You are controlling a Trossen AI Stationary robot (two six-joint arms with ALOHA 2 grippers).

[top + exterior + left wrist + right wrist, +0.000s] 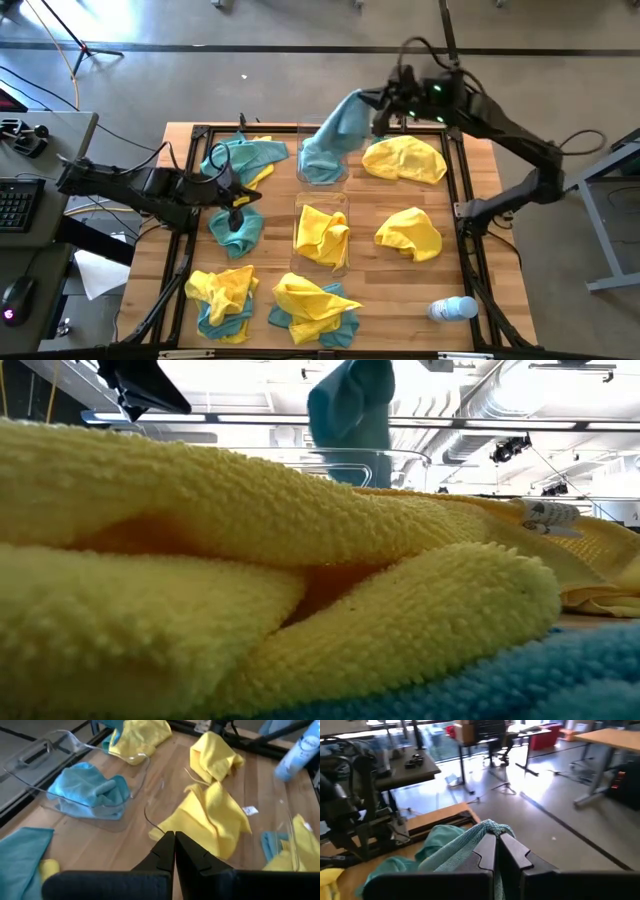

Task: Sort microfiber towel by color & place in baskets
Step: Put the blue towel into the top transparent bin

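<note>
Teal towel [338,125] hangs from the right gripper [379,100], whose jaws are pinched on its upper corner, so the cloth's long axis runs downward from the jaws. Its lower end hangs in the air near the far clear basket [322,160], which already holds teal cloth; the drop looks to need little more than the jaws parting, since the basket lies just below and slightly toward the table's middle from the gripper. The right wrist view shows the same towel [465,842] bunched between the jaws.

A nearer basket [321,235] holds yellow cloth [322,232]. Loose yellow towels [404,160] lie on the tabletop [400,290] on the right arm's side, and mixed yellow and teal piles [222,295] sit along the near edge.

The left gripper [232,200] has its jaws pressed together and, as far as the wrist view shows, holds nothing; it hovers over a teal towel [238,228] on its side, the nearer arm for that cloth.

A plastic bottle [452,309] lies at the near right; its label cannot be read. A small white tag [249,810] shows no legible writing.
</note>
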